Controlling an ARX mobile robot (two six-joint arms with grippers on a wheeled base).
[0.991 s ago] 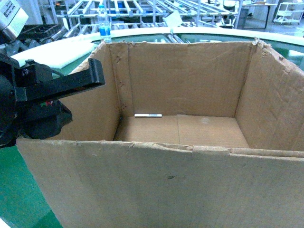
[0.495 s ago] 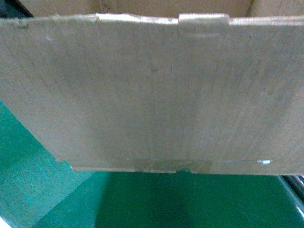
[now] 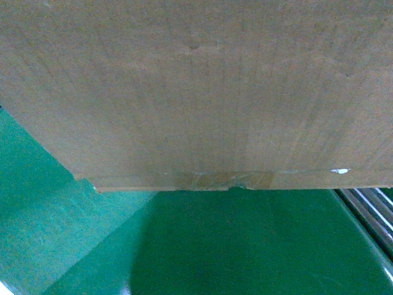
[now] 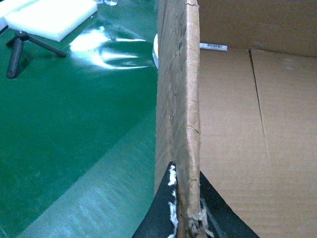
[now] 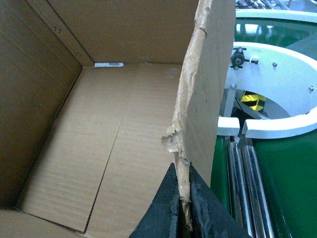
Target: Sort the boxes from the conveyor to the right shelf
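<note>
A large brown cardboard box (image 3: 196,92) fills the upper head view, lifted clear above the dark-green conveyor belt (image 3: 245,246); its taped bottom seam shows. My left gripper (image 4: 186,198) is shut on the box's left wall (image 4: 179,99), one black finger on each side of the ragged rim. My right gripper (image 5: 184,198) is shut on the box's right wall (image 5: 208,89) the same way. A small white label strip (image 5: 108,64) lies on the box floor. Neither gripper shows in the head view. The right shelf is out of view.
A white foam block (image 4: 49,17) and a small black tripod (image 4: 20,49) sit on the belt to the left. Steel rollers (image 5: 247,188) and the conveyor's white curved rim (image 5: 277,89) lie right of the box. Steel rails (image 3: 368,209) show low right in the head view.
The box has risen in the head view: its open top and the left arm went out of frame, and now only its front wall and bottom edge show above the belt.
</note>
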